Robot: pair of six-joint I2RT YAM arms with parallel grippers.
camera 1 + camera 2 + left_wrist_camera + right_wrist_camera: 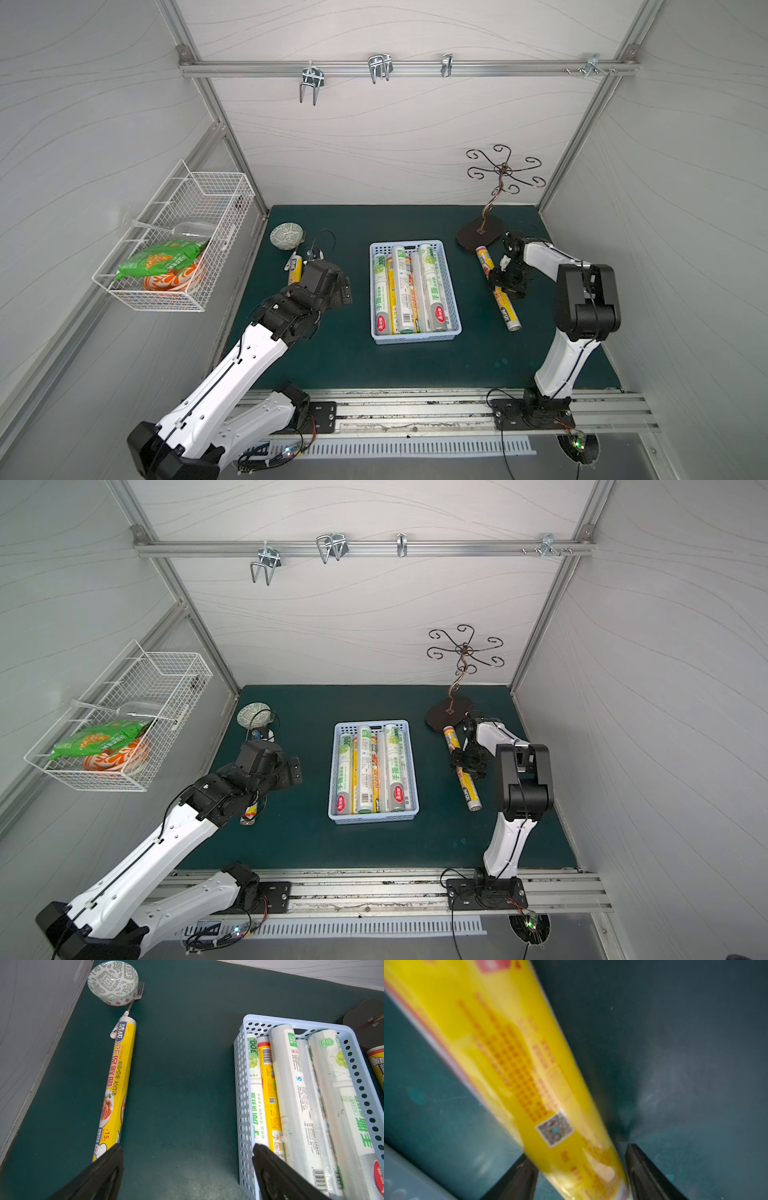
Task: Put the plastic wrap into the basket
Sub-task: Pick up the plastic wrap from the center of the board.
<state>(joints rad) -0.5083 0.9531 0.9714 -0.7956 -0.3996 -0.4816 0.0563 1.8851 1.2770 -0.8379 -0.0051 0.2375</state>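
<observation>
White-panelled booth with aluminium framing, floored by a dark green mat [353, 365]. At mid-mat in both top views, a shallow rectangular light blue plastic basket with perforated sides [415, 340] [374, 817]. Filled with long slim rolls of plastic wrap [403, 291] [368, 771], laid lengthwise and side by side: white or clear with green print, yellow ones wedged between, exact count hard to tell. Same basket wall [241, 1084] and same packed rolls [291, 1088] in the left wrist view.

Right of the basket and apart from it, a yellow cylindrical plastic-wrap roll [505, 311] [469, 791]. Far end just beside the dark flat base of a curly metal hook stand [480, 235]. Right gripper [505, 286] [467, 764] down over the roll's middle. In the right wrist view [578, 1152], black fingers [643, 1172] on both sides of the blurred yellow wrapper [512, 1053]: closing on it. Lifted or not, impossible to say.

Near the left wall, a second yellow printed roll [118, 1076] [296, 268] flat on the mat. Far end just beside a fork [135, 997] and a green-patterned bowl [113, 980]. Left gripper [187, 1147] [344, 291] spread wide, holding nothing, over bare mat between that roll and the basket.

On the left wall, a white wire mesh basket [149, 297] with a green packet inside.
</observation>
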